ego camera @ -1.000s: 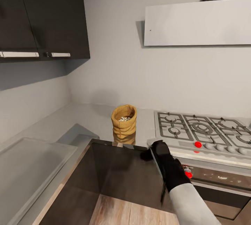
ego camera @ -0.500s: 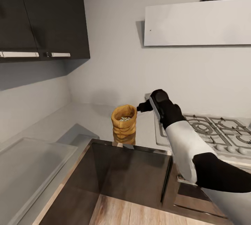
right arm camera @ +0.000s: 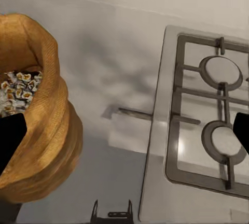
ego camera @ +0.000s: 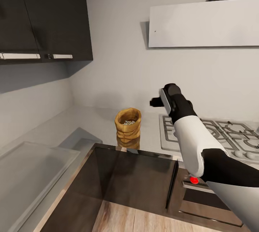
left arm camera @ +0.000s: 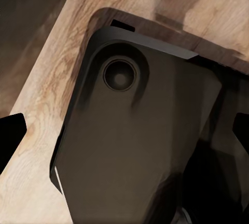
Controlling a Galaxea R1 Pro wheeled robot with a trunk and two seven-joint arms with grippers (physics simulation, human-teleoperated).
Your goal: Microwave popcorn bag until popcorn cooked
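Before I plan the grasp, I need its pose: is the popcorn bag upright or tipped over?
Upright. The popcorn bag stands on the countertop with its rolled rim facing up, popcorn visible inside.

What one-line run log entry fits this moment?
stage: reaching | right hand: open, above and right of bag | bag: upright on countertop, untouched

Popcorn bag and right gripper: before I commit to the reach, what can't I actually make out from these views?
- Popcorn bag: its foot in the head view sits behind the dark panel's edge; the right wrist view crops its left side.
- Popcorn: too small to judge in the head view only.
- Right gripper: jaw opening unreadable in the head view, seen from behind; the wrist view catches just dark tips at the edges.
- Left gripper: the same in its wrist view.
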